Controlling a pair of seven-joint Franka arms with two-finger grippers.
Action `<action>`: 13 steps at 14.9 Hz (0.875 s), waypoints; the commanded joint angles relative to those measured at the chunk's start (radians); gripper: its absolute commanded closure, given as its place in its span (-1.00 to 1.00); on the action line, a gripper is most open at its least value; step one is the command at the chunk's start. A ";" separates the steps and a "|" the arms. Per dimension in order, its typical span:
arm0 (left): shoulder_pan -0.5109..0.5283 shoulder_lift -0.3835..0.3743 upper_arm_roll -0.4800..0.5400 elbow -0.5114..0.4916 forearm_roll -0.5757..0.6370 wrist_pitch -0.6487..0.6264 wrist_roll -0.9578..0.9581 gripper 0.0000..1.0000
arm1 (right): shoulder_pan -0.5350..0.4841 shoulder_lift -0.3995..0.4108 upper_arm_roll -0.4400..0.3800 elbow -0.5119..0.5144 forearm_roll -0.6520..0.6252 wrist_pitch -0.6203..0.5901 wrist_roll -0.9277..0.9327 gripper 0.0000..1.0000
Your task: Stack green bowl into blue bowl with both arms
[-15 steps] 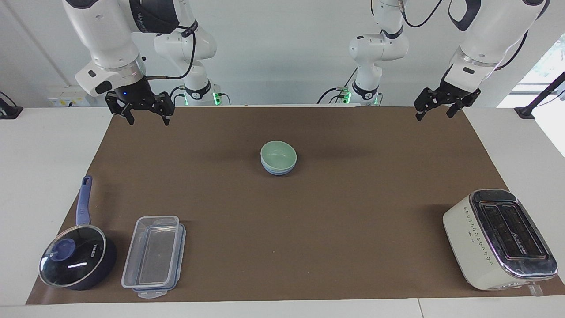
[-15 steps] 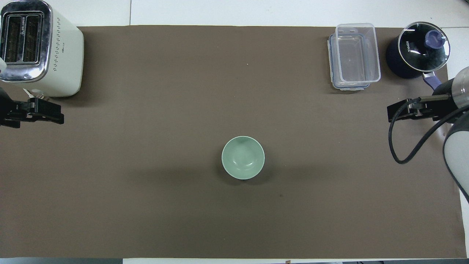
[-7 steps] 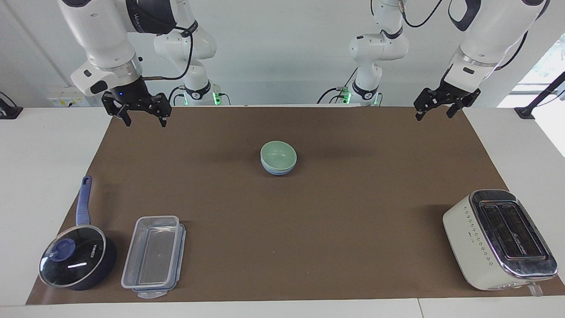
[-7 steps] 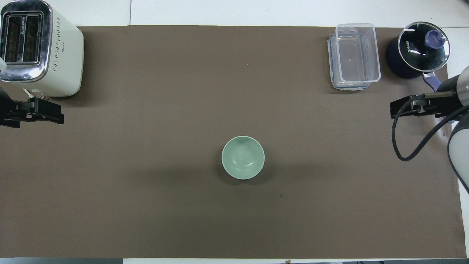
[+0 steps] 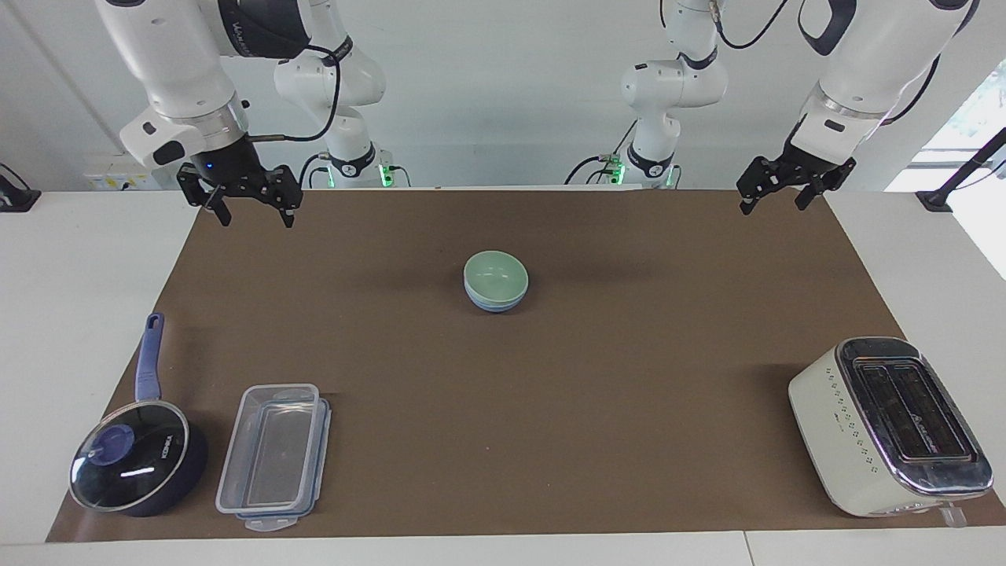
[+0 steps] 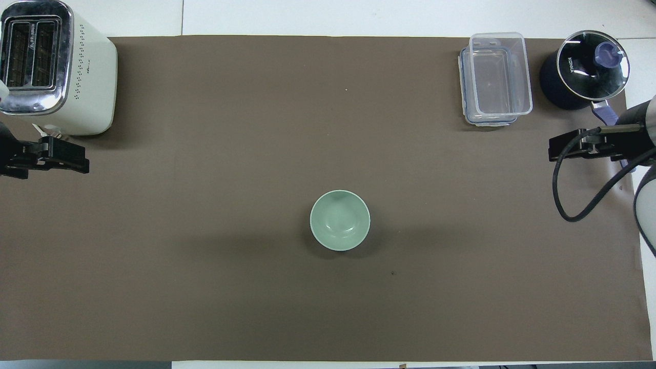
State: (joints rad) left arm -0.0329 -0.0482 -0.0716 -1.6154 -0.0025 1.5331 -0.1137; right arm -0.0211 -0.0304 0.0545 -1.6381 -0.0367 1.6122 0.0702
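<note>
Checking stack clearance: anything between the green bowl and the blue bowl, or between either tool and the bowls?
Nothing visible. The green bowl already sits nested in the blue bowl mid-mat. Right tool and left tool hang open over the mat's right and left sides, only bare mat between them and the stack.

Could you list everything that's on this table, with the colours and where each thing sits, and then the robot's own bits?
green bowl: one, pale mint green, nested in the blue bowl at mid-mat.
blue bowl: one, light blue, under the green bowl; only its lower edge shows.
toaster: one, cream and chrome, at the left arm's end, farther from the robots than the bowls.
saucepan: one, dark blue with glass lid, at the right arm's end.
plastic container: one, clear, beside the saucepan.
mat: one, brown, covering the white table.
left gripper: one, black, open, raised over the mat's left side.
right gripper: one, black, open, raised over the mat's right side.
</note>
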 commanded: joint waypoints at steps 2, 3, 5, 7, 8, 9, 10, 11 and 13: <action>0.011 -0.009 -0.010 -0.003 0.027 -0.005 0.006 -1.00 | 0.035 -0.002 -0.067 0.015 0.024 -0.044 0.005 -1.00; 0.011 -0.009 -0.010 -0.003 0.027 -0.005 0.006 -1.00 | 0.035 -0.002 -0.070 0.015 0.023 -0.049 0.005 -1.00; 0.013 -0.009 -0.010 -0.003 0.027 -0.005 0.006 -1.00 | 0.036 -0.005 -0.076 0.011 0.024 -0.064 0.007 -1.00; 0.011 -0.009 -0.010 -0.003 0.027 -0.005 0.006 -1.00 | 0.049 -0.006 -0.096 0.007 0.024 -0.064 0.007 -1.00; 0.013 -0.009 -0.010 -0.003 0.027 -0.005 0.006 -1.00 | 0.052 -0.006 -0.100 0.007 0.024 -0.064 0.007 -1.00; 0.011 -0.009 -0.010 -0.003 0.027 -0.005 0.006 -1.00 | 0.053 -0.006 -0.100 0.006 0.024 -0.064 0.007 -1.00; 0.011 -0.009 -0.010 -0.003 0.027 -0.005 0.006 -1.00 | 0.050 -0.008 -0.100 0.006 0.024 -0.064 0.007 -1.00; 0.011 -0.009 -0.010 -0.003 0.027 -0.005 0.006 -1.00 | 0.047 -0.008 -0.100 0.004 0.024 -0.061 0.008 -1.00; 0.011 -0.009 -0.010 -0.003 0.027 -0.005 0.006 -1.00 | 0.046 -0.008 -0.100 0.004 0.024 -0.058 0.010 -1.00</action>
State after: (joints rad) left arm -0.0328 -0.0482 -0.0717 -1.6154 -0.0025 1.5331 -0.1137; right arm 0.0224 -0.0310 -0.0377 -1.6352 -0.0325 1.5654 0.0702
